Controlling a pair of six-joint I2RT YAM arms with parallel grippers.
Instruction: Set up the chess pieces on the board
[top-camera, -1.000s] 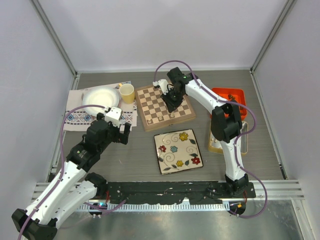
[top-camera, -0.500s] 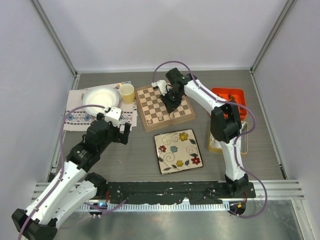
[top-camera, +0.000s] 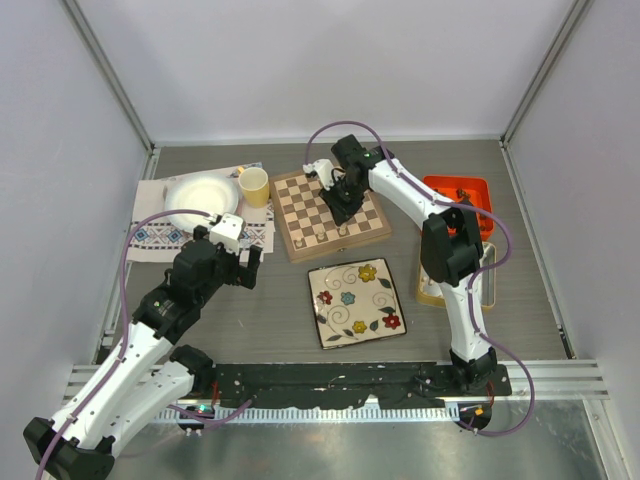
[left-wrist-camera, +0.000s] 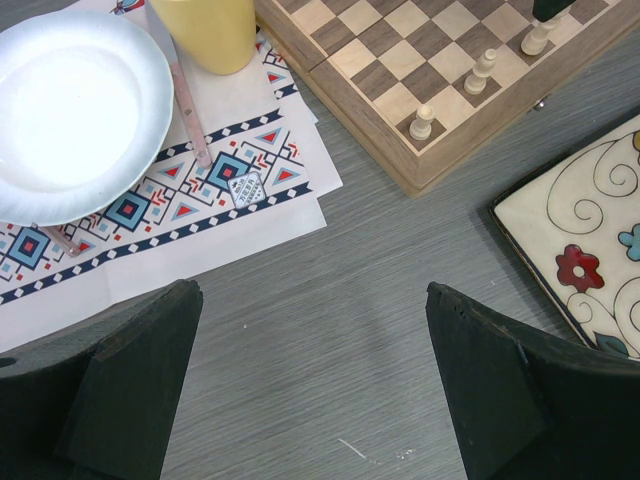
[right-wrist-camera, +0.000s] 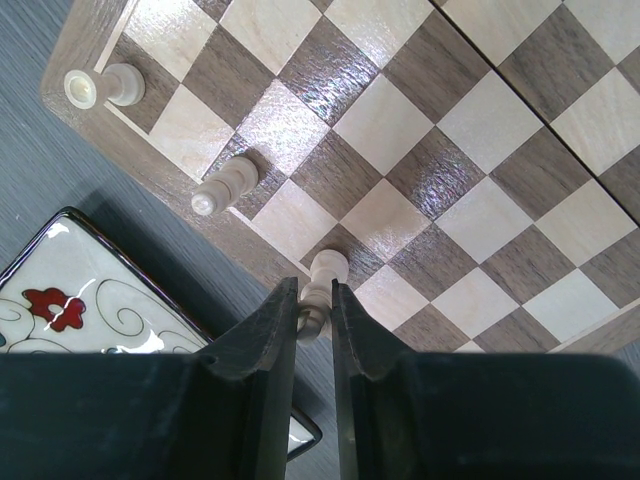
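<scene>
The right gripper (right-wrist-camera: 313, 300) pinches a cream chess piece (right-wrist-camera: 328, 266) standing in the row of the board (right-wrist-camera: 400, 130) nearest the flowered plate (right-wrist-camera: 90, 290). Two more cream pieces (right-wrist-camera: 225, 187) stand in that row. The left gripper (left-wrist-camera: 315, 350) hangs spread wide above the tabletop (left-wrist-camera: 330, 290).

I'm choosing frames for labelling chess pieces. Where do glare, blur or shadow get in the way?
Right wrist view: glossy sheen streaks dark squares of the board, yet the pale pieces are sharp. Left wrist view: the white plate is nearly washed out; the dark fingers lack detail. Top view: even light, but the pieces are tiny.
</scene>
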